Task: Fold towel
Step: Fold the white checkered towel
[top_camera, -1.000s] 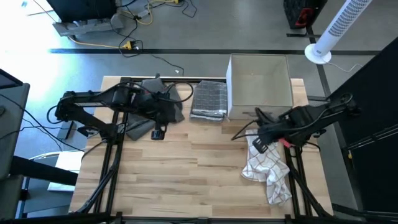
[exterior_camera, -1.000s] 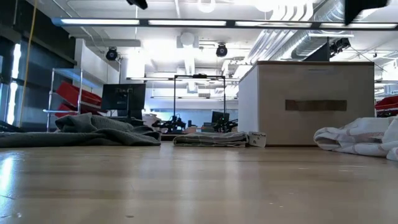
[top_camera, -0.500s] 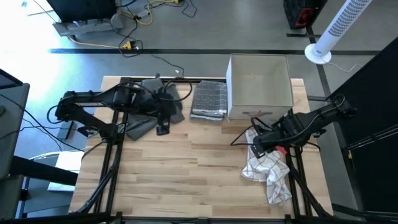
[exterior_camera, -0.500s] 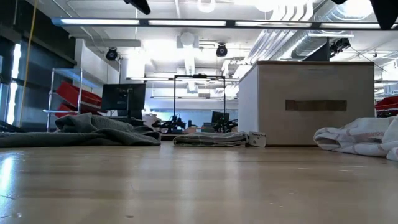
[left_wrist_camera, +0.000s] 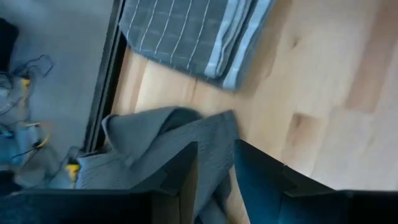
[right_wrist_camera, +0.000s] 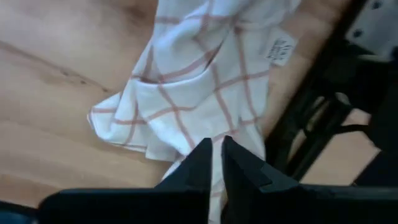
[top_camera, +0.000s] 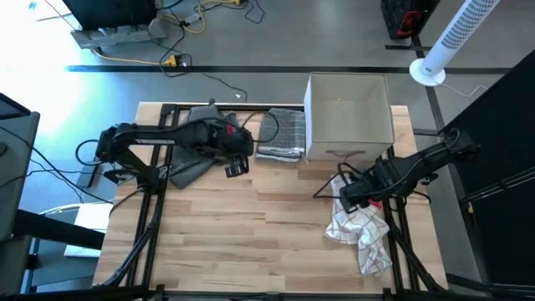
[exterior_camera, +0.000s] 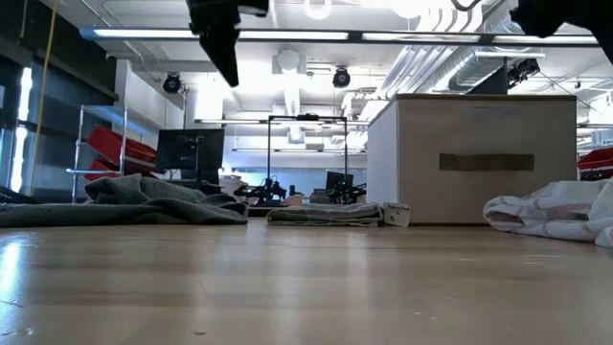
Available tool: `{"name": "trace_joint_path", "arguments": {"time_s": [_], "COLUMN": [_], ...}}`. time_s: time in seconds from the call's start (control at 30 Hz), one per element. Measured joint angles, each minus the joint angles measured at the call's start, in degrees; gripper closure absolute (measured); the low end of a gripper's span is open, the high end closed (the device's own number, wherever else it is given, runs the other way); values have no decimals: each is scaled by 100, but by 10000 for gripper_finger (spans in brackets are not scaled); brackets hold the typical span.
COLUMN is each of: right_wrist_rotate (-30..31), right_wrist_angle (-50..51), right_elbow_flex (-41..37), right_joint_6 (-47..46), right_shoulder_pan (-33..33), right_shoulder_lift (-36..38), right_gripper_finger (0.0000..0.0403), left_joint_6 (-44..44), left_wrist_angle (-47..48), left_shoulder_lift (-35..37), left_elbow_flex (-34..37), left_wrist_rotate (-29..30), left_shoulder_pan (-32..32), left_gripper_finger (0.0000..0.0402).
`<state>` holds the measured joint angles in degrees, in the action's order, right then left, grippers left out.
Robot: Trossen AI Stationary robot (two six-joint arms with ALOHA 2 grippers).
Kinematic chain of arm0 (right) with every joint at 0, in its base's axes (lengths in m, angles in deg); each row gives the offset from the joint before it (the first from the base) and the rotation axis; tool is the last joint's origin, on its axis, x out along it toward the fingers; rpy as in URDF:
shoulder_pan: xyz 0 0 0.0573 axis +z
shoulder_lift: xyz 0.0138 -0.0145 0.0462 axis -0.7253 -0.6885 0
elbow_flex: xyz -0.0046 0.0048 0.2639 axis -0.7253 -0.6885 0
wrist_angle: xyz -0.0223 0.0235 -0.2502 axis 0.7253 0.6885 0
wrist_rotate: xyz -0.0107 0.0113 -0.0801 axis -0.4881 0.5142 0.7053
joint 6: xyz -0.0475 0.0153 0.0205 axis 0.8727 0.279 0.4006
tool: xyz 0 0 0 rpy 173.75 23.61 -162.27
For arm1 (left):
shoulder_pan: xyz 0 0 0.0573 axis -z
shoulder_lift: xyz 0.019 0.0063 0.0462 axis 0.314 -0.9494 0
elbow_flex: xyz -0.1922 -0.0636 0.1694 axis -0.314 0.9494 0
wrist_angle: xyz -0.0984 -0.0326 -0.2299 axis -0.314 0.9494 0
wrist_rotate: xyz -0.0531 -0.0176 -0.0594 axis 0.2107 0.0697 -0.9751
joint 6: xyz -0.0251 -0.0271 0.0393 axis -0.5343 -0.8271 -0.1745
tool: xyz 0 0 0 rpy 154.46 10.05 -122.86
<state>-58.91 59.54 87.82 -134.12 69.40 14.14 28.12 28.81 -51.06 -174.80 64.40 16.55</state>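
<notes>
The right gripper [top_camera: 344,201] hangs over the table's right side, its fingers [right_wrist_camera: 200,163] drawn nearly together with only a thin slit between them and nothing in it. Directly beneath it lies a crumpled white towel with thin red check lines [right_wrist_camera: 199,87], bunched in loose folds with a small label showing near one edge; seen from above, this towel [top_camera: 358,230] trails toward the table's right front edge.

The left gripper [top_camera: 236,166] is held above the back left part of the table, its fingers [left_wrist_camera: 179,169] slightly apart and empty. Below it sits a rumpled grey towel [left_wrist_camera: 171,149] in an untidy heap [top_camera: 191,163], and just beyond, a folded grey towel with pale stripes [top_camera: 281,135] lies flat beside a white box [top_camera: 349,117].

The wooden table [top_camera: 267,234] is made of light planks, bare across its middle and front. From table height the box [exterior_camera: 484,158] stands tall at the right, with the white towel [exterior_camera: 551,213] beside it. Behind is an open workshop with ceiling strip lights [exterior_camera: 306,34], exposed pipes, a monitor [exterior_camera: 190,151] and shelving.
</notes>
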Motion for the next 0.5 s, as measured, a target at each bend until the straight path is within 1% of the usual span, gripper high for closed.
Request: {"name": "trace_joint_path", "arguments": {"time_s": [0.13,0.17,0.27,0.37,0.43,0.5], "right_wrist_rotate": [59,57,-114,-228,-209,-119], "right_wrist_angle": [-257,-276,-454,-851,-1105,-1484], "right_elbow_flex": [-304,-386,-664,-908,-1065,-1256], "right_joint_6": [-135,-191,-311,-425,-577,-654], "right_shoulder_pan": [1,1,1,3,3,1], "right_shoulder_lift": [0,0,32,72,76,76], "right_gripper_finger": [285,269,230,208,201,197], "left_joint_6": [15,61,18,-84,-248,-483], "left_wrist_angle": [-62,-196,-936,-1678,-1871,-1846], "left_shoulder_lift": [-91,-67,226,722,990,1199], "left_elbow_flex": [18,106,771,1631,2090,2366], "left_wrist_rotate": [-170,-230,-467,-915,-1043,-1124], "left_shoulder_pan": [102,140,173,41,3,-12], "left_gripper_finger": [294,294,294,294,294,294]}}
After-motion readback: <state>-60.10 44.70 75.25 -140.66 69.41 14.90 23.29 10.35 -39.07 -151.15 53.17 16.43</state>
